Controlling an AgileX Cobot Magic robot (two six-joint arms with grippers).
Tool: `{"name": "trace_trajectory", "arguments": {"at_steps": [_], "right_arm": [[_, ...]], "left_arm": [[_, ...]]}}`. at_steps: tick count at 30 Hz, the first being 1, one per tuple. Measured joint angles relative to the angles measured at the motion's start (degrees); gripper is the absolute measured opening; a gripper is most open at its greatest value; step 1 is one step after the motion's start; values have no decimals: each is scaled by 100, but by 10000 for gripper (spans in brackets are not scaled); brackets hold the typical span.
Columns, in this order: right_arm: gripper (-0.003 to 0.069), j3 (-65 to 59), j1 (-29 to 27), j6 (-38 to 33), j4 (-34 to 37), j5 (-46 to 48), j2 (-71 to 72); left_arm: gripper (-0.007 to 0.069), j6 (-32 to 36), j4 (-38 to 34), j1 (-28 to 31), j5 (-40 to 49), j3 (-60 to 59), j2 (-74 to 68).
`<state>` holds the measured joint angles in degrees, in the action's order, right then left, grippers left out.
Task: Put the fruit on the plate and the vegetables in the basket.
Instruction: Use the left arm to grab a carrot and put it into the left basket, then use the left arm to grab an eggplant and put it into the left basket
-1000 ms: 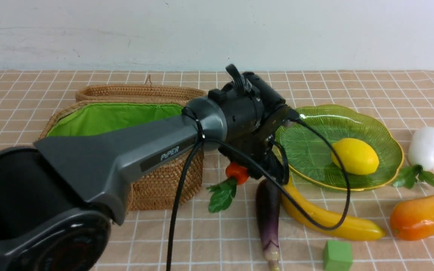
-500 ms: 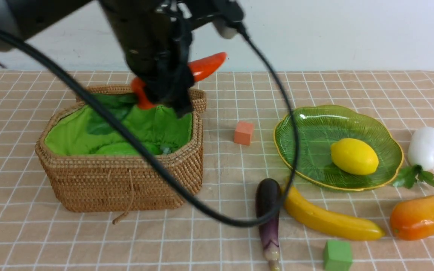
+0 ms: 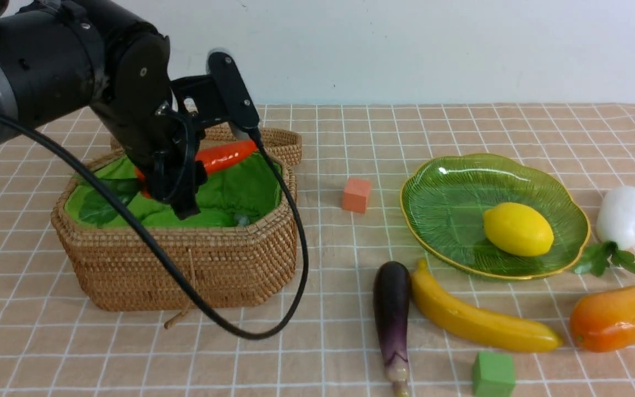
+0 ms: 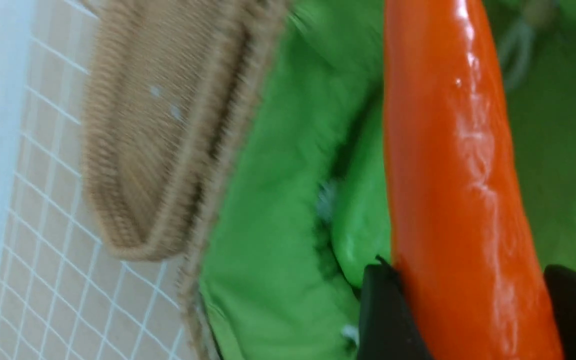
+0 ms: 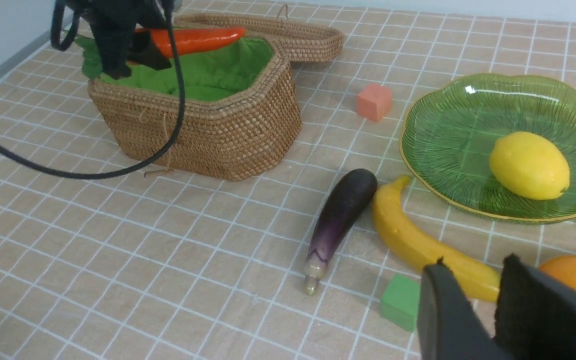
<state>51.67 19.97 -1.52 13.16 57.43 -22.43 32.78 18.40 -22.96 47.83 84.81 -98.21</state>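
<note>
The left claw (image 4: 475, 300) is closed on the thick end of the carrot (image 3: 224, 156) and holds it roughly level over the open basket (image 3: 196, 264) in the upper left of the front view. The pointed end reaches toward the far rim and the leaves (image 3: 100, 204) hang down onto the green lining at the left. The step in hand looks like the drop. To do it well, the carrot should be low and inside the rim before the claw lets go, with the tip clear of the back edge so it cannot catch there and tip out. Opening fully and then lifting straight up should keep the fingers from dragging the leaves back out. The black cable (image 3: 290, 231) loops down in front of the basket's right corner, so the arm should pull away without snagging the wicker. A paler glossy green shape (image 4: 360, 240) lies under the carrot, though whether it is a vegetable or a fold of lining is unclear. The right claw (image 5: 495, 310), at the lower right of its own view, is narrow with nothing between its fingers. On the right, the lemon (image 3: 518, 229) sits on the plate (image 3: 450, 182). The banana (image 3: 477, 320), mango (image 3: 615, 318), eggplant (image 3: 392, 309) and radish (image 3: 622, 216) are on the cloth.
</note>
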Motion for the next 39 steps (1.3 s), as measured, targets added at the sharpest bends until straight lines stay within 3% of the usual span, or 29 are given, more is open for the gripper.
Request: {"name": "trace_trajectory", "arguments": {"at_steps": [1, 2, 5, 9, 11, 13, 17, 20, 22, 26, 29, 30, 31, 34, 37, 39], "right_arm": [[179, 0, 0, -5, 36, 20, 0], [179, 0, 0, -5, 41, 27, 0], [179, 0, 0, -5, 74, 40, 0], [180, 37, 0, -5, -64, 71, 0], [182, 113, 0, -5, -231, 119, 0], [183, 312, 0, 1, -521, 251, 0], [187, 658, 0, 13, -897, 530, 5], [187, 679, 0, 13, -941, 714, 5], [187, 679, 0, 13, -941, 876, 5], [189, 674, 0, 18, -941, 1010, 5], [192, 674, 0, 19, -941, 1085, 5], [192, 674, 0, 19, -941, 1087, 5], [192, 674, 0, 19, -941, 1091, 5], [192, 674, 0, 19, -941, 1091, 5], [192, 674, 0, 19, -941, 1099, 5], [192, 674, 0, 19, -936, 1105, 5]], "left_arm": [[485, -256, 57, 0, -97, 0, 0], [485, -289, 64, 0, -94, 0, 0], [636, -993, 105, 0, 20, 0, 18], [646, -2212, -191, -48, 316, 0, 149], [608, -2737, -352, -176, 455, 0, 232], [481, -3650, -731, -580, 709, 5, 386], [155, -4458, -1218, -1741, 897, 23, 446], [62, -4579, -1358, -2347, 722, 25, 280], [48, -4622, -1383, -2667, 454, 29, 0], [139, -4807, -1389, -2804, 4, 29, -648], [316, -5233, -1269, -2769, -326, 29, -1276], [328, -5287, -1246, -2761, -349, 29, -1308], [419, -5503, -1165, -2749, -591, 29, -1571], [526, -5722, -958, -2724, -972, 29, -1905], [546, -5840, -738, -2724, -1097, 29, -2103], [518, -6001, -559, -2724, -1149, 29, -2163]]}}
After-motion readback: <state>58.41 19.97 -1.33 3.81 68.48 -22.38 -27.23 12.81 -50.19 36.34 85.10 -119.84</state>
